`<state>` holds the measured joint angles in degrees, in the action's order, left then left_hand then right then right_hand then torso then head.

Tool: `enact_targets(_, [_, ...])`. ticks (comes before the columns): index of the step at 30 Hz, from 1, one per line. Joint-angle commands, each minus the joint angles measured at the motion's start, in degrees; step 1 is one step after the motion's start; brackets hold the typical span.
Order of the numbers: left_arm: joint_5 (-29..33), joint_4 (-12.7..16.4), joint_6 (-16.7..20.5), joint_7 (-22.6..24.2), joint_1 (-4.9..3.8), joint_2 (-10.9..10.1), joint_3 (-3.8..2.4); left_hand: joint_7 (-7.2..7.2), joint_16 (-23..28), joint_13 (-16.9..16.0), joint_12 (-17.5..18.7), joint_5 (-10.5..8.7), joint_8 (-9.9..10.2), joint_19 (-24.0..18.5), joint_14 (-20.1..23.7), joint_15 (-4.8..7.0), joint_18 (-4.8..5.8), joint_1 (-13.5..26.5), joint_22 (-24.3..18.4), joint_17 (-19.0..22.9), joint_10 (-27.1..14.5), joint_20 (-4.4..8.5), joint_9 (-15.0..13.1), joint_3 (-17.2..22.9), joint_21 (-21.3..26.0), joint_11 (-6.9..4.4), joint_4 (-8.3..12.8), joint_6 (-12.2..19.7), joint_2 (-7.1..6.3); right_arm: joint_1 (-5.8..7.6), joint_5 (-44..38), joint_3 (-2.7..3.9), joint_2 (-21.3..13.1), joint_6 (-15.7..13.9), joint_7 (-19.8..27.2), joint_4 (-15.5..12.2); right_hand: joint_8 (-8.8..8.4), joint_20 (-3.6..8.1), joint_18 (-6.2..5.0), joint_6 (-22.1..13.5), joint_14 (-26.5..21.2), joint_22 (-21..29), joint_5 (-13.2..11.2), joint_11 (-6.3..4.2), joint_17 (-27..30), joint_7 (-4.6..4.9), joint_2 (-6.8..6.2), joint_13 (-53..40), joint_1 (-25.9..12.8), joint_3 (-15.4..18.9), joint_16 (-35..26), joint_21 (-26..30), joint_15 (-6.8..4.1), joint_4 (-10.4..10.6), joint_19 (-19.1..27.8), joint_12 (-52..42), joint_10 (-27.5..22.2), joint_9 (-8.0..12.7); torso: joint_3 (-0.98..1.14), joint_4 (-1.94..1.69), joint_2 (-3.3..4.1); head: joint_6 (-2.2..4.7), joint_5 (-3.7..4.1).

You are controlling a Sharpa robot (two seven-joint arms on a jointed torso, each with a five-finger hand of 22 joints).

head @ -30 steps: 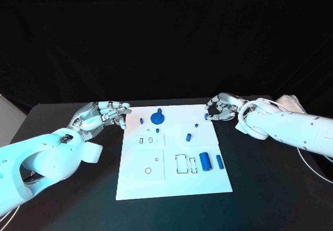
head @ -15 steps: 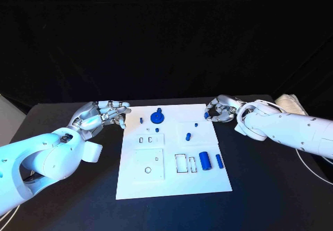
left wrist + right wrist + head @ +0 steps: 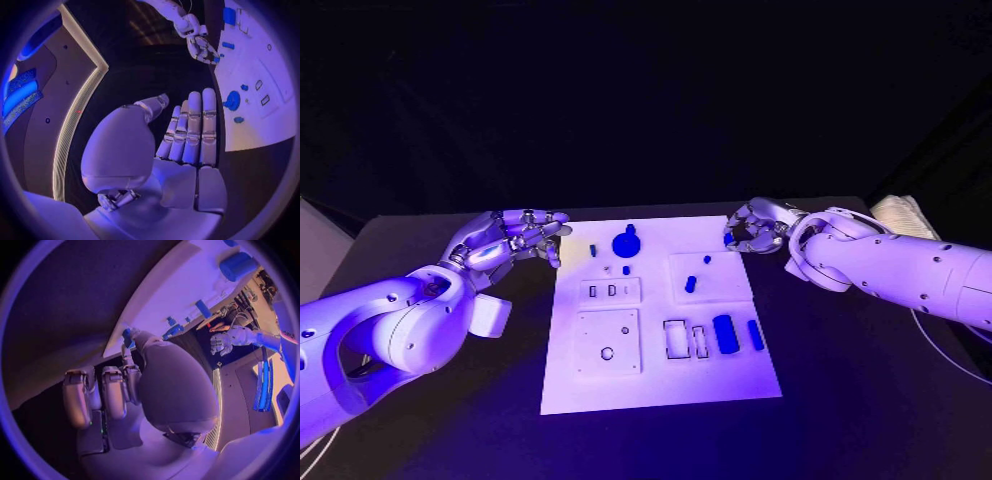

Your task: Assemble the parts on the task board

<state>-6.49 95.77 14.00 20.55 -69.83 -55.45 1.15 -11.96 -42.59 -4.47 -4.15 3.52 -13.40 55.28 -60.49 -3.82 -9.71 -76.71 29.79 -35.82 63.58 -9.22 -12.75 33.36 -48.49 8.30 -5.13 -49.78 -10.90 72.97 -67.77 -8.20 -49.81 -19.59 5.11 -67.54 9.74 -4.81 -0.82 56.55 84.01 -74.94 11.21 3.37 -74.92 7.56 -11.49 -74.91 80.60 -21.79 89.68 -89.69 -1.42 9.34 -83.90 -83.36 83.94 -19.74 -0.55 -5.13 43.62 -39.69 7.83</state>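
Where the white task board (image 3: 661, 380) lies nearest along the black worktop (image 3: 877, 420), its surface is bare; farther up sit a large blue cylinder (image 3: 726, 332) and a slimmer blue bar (image 3: 756, 335) beside outlined slots. Beyond them a small blue peg (image 3: 689, 285) lies on a raised square, with tiny blue parts above it. Near the far edge stands a round blue knob (image 3: 626, 241).

At the board's far left corner hovers the left robot hand (image 3: 516, 238), holding nothing; the left wrist view shows its fingers (image 3: 194, 130) straight and side by side, off the board. At the far right corner, the right robot hand (image 3: 759, 230) has its fingers curled inward, pinching a small blue part (image 3: 127, 336) at the fingertips, just at the board's edge.
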Motion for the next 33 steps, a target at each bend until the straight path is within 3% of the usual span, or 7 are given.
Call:
enact_targets(1, [-0.28,-0.02,-1.02,0.36,-0.04,0.08,-0.04,-0.03,-0.20,-0.06,0.06,-0.01,0.19,-0.46,0.46,-0.08,-0.82,0.38,0.07,0.06,-0.19,0.04,-0.06,0.34,-0.34,-0.12,0.08,0.33,0.24,-0.05,-0.47,-0.01,0.16,0.06,-0.26,0.06,0.74,0.65,0.82,1.22,5.99,-15.06,-0.20,-0.63,-15.08,-0.37,1.03,-10.21,0.05,-0.90,0.32,-0.31,-0.74,0.06,-6.10,-0.37,1.45,-0.26,-0.01,0.02,0.01,-0.12,-0.01])
enact_targets(7, [-0.34,-0.24,-1.07,0.35,-0.04,0.23,-0.04,-0.03,-0.20,-0.06,0.06,-0.01,0.19,-0.46,0.46,-0.08,-0.82,0.38,0.07,0.06,-0.19,0.04,-0.06,0.34,-0.34,-0.12,0.08,0.33,0.24,-0.05,-0.76,-0.01,0.26,-0.97,-0.90,0.14,2.84,1.49,0.82,3.84,5.99,-15.06,-0.56,-1.70,-15.08,-1.62,2.64,-10.45,-0.05,-2.57,0.32,-0.31,-1.65,-0.25,-6.10,-0.65,1.76,-1.14,-0.03,0.00,0.01,-0.22,0.08])
enact_targets(11, [-0.35,-0.30,-1.07,0.37,-0.04,0.26,-0.04,-0.03,-0.20,-0.06,0.06,-0.01,0.19,-0.46,0.46,-0.08,-0.82,0.38,0.07,0.06,-0.19,0.04,-0.06,0.34,-0.34,-0.12,0.08,0.33,0.24,-0.05,-0.96,-0.01,0.28,-1.96,-1.09,0.13,4.58,2.12,0.82,4.42,5.99,-15.06,-3.19,-2.41,-15.08,-2.36,3.67,-10.50,0.08,-4.20,0.32,-0.31,-2.23,-1.19,-6.10,-0.65,1.86,-2.06,0.00,0.03,0.00,-0.22,-0.03])
enact_targets(16, [-0.36,-0.31,-1.06,0.37,-0.04,0.26,-0.04,-0.03,-0.20,-0.06,0.06,-0.01,0.19,-0.46,0.46,-0.08,-0.82,0.38,0.07,0.06,-0.19,0.04,-0.06,0.34,-0.34,-0.12,0.08,0.33,0.24,-0.05,-1.33,0.00,0.09,-4.36,-1.29,-0.68,5.09,2.21,0.82,4.32,5.99,-15.06,-3.13,-2.49,-15.08,-2.41,3.40,-10.55,-0.16,-4.47,0.32,-0.31,-2.28,-1.54,-6.10,-0.69,1.92,-2.35,0.00,0.09,0.00,-0.19,-0.07])
enact_targets(21, [-0.36,-0.46,-1.05,0.38,-0.04,0.27,-0.04,-0.03,-0.20,-0.06,0.06,-0.01,0.19,-0.46,0.46,-0.08,-0.82,0.38,0.07,0.06,-0.19,0.04,-0.06,0.34,-0.34,-0.12,0.08,0.33,0.24,0.39,-1.85,0.09,-1.27,-7.21,-3.56,-3.73,5.45,2.21,0.82,4.06,5.99,-15.06,-3.25,-2.53,-15.08,-2.41,2.86,-10.50,-1.00,-4.44,0.32,-0.31,-2.19,-1.45,-6.10,-0.59,1.88,-2.55,-0.07,-0.05,-0.13,-0.33,-0.05])
enact_targets(25, [-0.36,-0.80,-1.02,0.41,-0.04,0.28,-0.04,-0.03,-0.20,-0.06,0.06,-0.01,0.19,-0.46,0.46,-0.08,-0.82,0.38,0.07,0.06,-0.19,0.04,-0.06,0.34,-0.34,-0.12,0.08,0.33,0.24,1.51,-2.13,0.22,-2.31,-8.85,-6.03,-6.91,5.56,2.17,0.82,3.96,5.99,-15.06,-3.38,-2.57,-15.08,-2.40,2.78,-10.47,-1.28,-4.48,0.32,-0.31,-2.07,-1.38,-6.10,-0.55,1.86,-2.60,-0.08,0.17,-0.17,-0.20,-0.22])
enact_targets(33, [-0.35,-1.38,-0.94,0.43,-0.05,0.34,-0.04,-0.03,-0.20,-0.06,0.06,-0.01,0.19,-0.46,0.46,-0.08,-0.82,0.38,0.07,0.06,-0.19,0.04,-0.06,0.34,-0.34,-0.12,0.08,0.33,0.24,3.67,-2.31,0.35,-2.79,-11.02,-11.97,-15.17,5.65,1.97,0.82,3.53,5.99,-15.06,-3.68,-2.53,-15.08,-2.23,2.75,-10.22,-1.78,-4.68,0.32,-0.31,-1.72,-1.21,-6.10,-0.19,1.62,-2.65,-0.16,0.27,-0.33,-0.18,-0.51])
